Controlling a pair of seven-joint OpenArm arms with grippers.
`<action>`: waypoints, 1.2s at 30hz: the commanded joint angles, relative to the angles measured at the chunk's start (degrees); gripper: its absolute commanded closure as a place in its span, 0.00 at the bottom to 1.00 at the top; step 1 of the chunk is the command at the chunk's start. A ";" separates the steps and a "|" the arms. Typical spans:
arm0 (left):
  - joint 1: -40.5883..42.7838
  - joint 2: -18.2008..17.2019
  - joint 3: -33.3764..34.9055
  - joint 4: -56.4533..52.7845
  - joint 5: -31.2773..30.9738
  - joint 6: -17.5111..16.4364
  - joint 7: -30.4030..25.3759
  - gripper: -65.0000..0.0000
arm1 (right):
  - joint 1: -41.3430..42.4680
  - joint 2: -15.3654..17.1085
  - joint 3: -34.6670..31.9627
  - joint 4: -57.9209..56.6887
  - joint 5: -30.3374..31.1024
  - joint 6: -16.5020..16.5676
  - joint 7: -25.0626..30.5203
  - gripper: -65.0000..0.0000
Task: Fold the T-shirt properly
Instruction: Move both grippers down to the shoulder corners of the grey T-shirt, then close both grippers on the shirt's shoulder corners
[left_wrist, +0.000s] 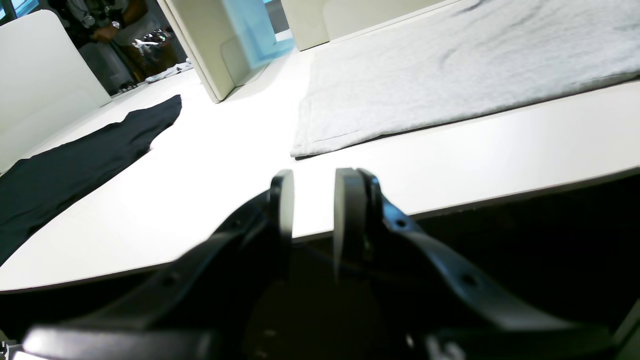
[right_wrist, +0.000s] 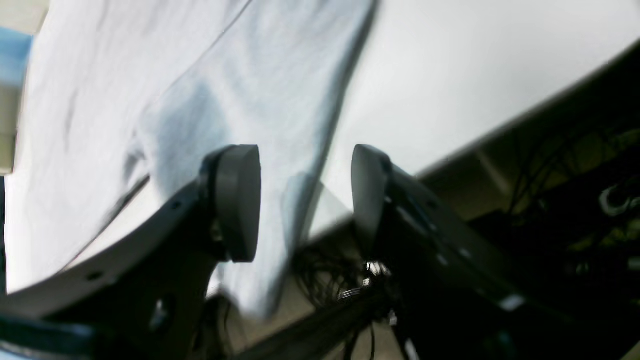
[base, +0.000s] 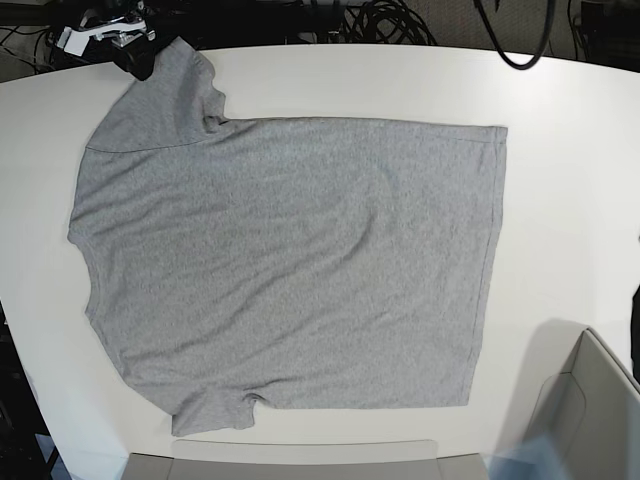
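The white surface (base: 560, 180) takes up nearly all I can see from the base view, and the T-shirt (base: 290, 260) lies spread flat across most of it, plain grey side up, hem toward that view's right, collar end toward its left, one sleeve reaching the far edge and the other near the bottom edge; nothing is folded yet, so I judge the task barely begun; beside it, off to one side in the left wrist view, a dark cloth (left_wrist: 75, 165) lies well apart from the shirt; the shirt looks light, limp and soft, cotton that will drape and drag rather than hold a shape, so I would take it at a seam or corner, a sleeve edge or a hem corner, where the doubled cloth gives the pads something to bite; the right end effector (right_wrist: 305, 200) stands with its jaws wide apart at the surface's edge, the sleeve cloth hanging between them but not pinched; the left end effector (left_wrist: 312, 210) hovers off the far edge, close to a hem corner, jaws parted by a modest gap and holding nothing.
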 joint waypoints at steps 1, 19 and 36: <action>1.42 -0.13 -0.10 0.29 -0.32 0.56 -3.58 0.76 | 0.12 0.22 0.30 -0.03 0.48 -0.38 -2.03 0.55; 2.92 -0.13 0.96 16.37 -0.49 0.56 6.18 0.76 | 1.96 -0.49 -7.09 -0.56 3.91 -0.38 -3.08 0.55; -6.05 -4.70 1.40 48.99 -27.92 -9.37 77.92 0.66 | 2.40 -0.22 -7.62 -2.58 3.83 -0.38 -3.08 0.55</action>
